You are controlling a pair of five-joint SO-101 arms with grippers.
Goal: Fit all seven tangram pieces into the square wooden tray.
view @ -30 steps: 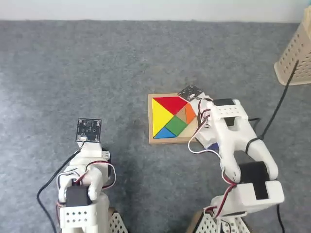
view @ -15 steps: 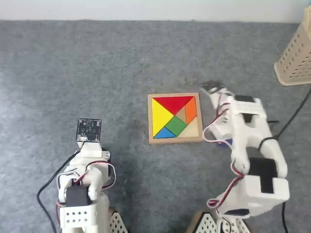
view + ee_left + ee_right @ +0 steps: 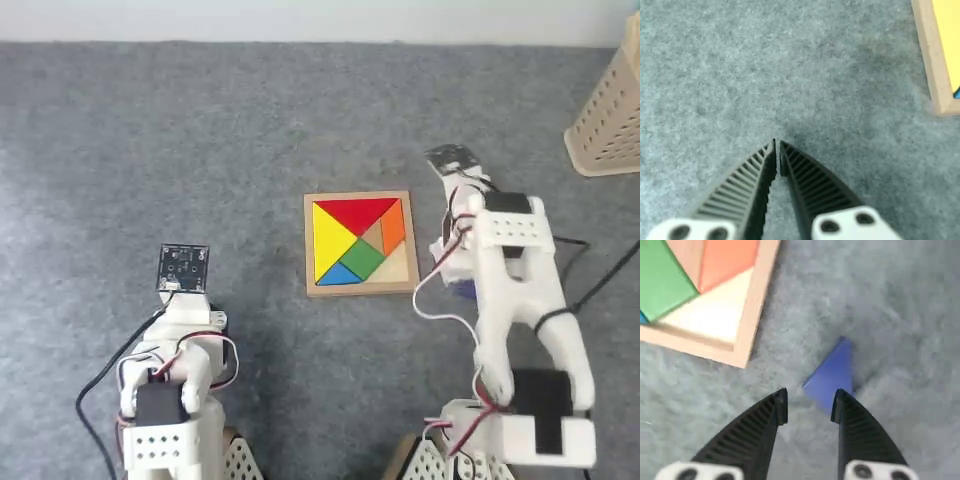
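The square wooden tray point(image 3: 358, 290) lies mid-carpet holding red point(image 3: 355, 213), yellow point(image 3: 329, 243), green point(image 3: 364, 259), small blue point(image 3: 340, 273), tan point(image 3: 373, 238) and orange point(image 3: 393, 229) pieces. A bare triangular slot point(image 3: 712, 315) remains at the tray corner point(image 3: 754, 320). A blue-violet triangle piece point(image 3: 832, 376) lies on the carpet just right of the tray, peeking from under the right arm point(image 3: 464, 290). My right gripper point(image 3: 809, 402) hangs open just over it, its fingers either side of the piece's near end. My left gripper point(image 3: 777, 150) is shut, empty, over carpet left of the tray edge point(image 3: 931, 65).
A beige perforated basket point(image 3: 608, 110) stands at the back right corner. Cables trail beside both arm bases. Grey carpet spreads open to the left and behind the tray.
The right arm swung off the tray's right edge to the carpet beside it, now stretched over the blue-violet piece. The left arm stayed still.
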